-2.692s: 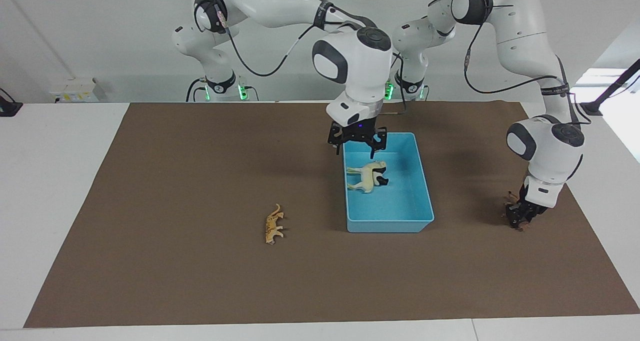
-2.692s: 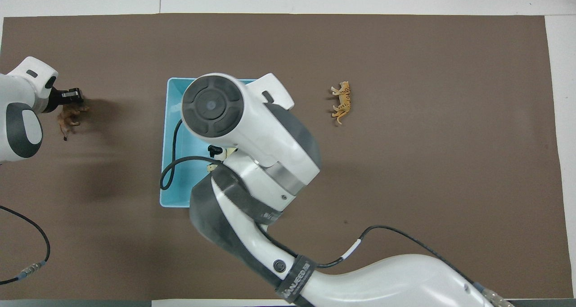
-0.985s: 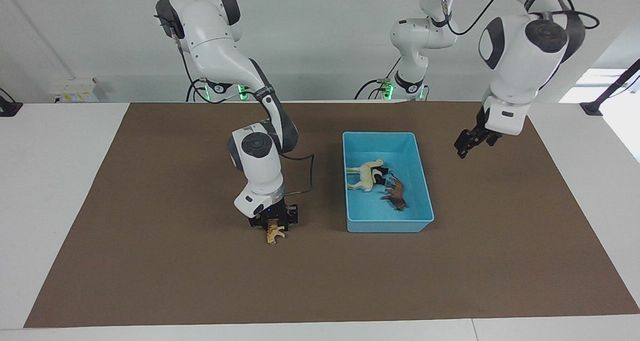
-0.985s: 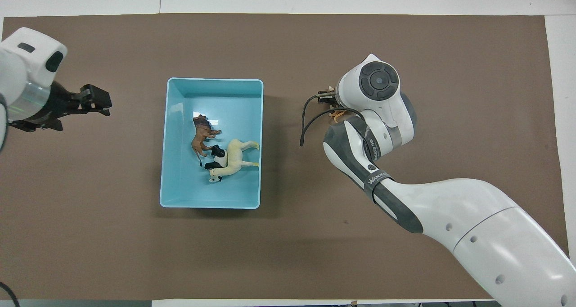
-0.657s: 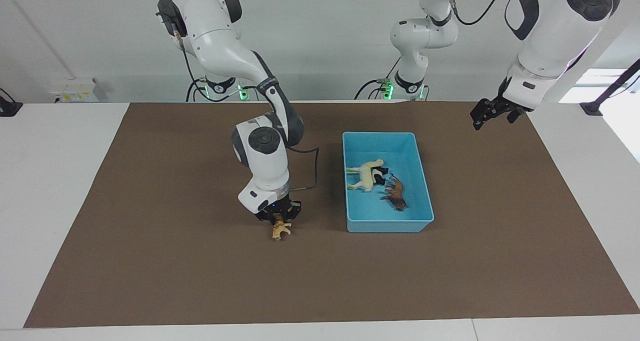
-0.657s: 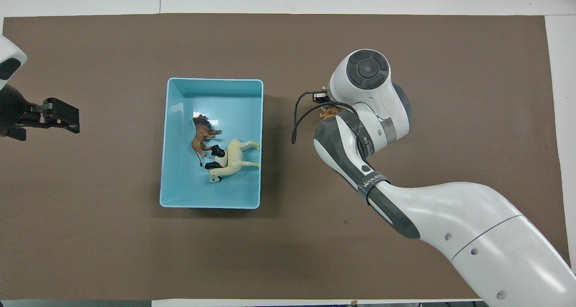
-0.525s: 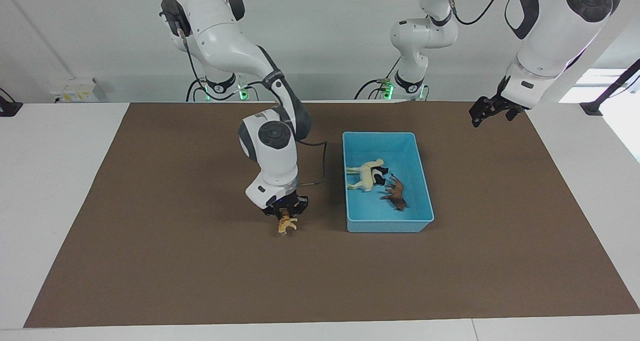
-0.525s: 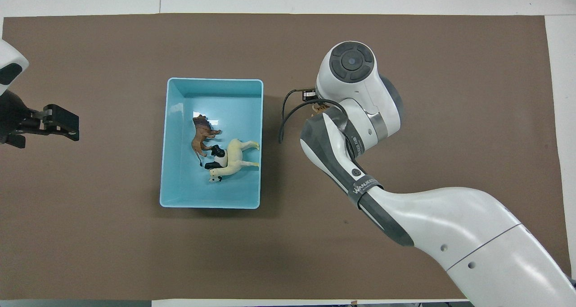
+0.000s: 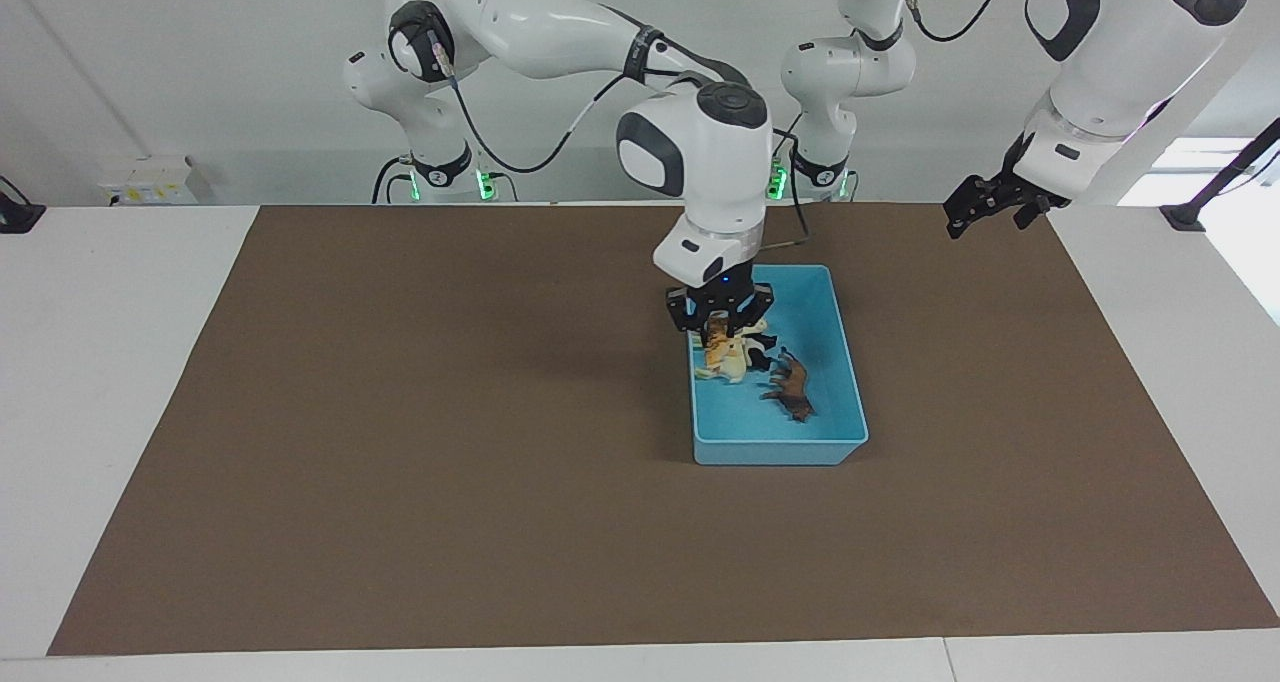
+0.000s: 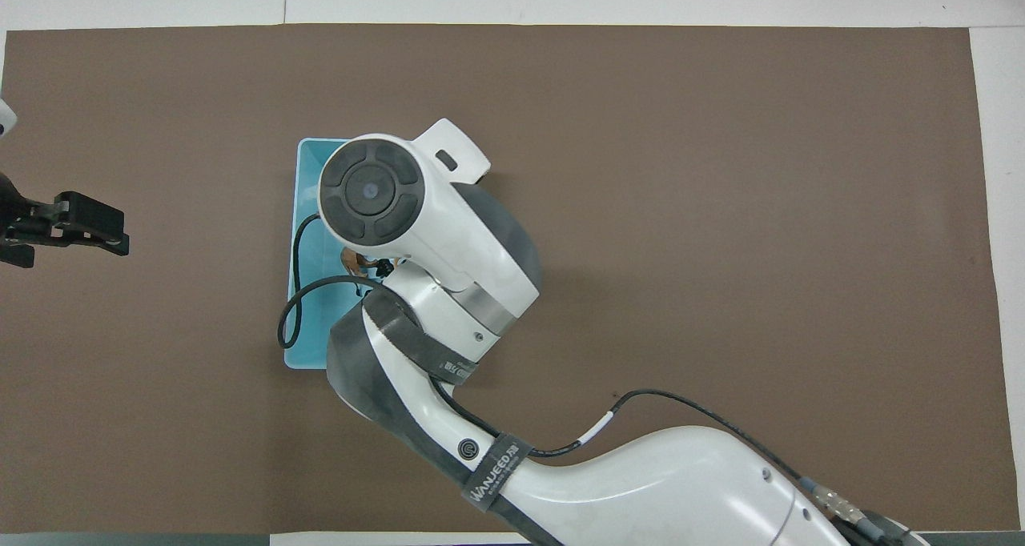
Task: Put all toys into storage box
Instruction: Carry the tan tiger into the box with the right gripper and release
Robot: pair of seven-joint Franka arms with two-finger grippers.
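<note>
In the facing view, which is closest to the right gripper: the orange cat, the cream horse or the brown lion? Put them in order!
1. Orange cat: held in the right gripper, over the storage box.
2. Cream horse: in the box, just under the cat.
3. Brown lion: in the box, toward the left arm's end.

"WANJEED" on black strap point(image 10: 494, 470) round right arm point(image 10: 641, 482); nothing else legible.

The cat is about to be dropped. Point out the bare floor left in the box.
The right gripper holds the cat over the box. Bare floor: the strip by the wall nearest the robots, and the end farthest from them past the lion. Crowded: the middle, where horse, panda and lion cluster.
</note>
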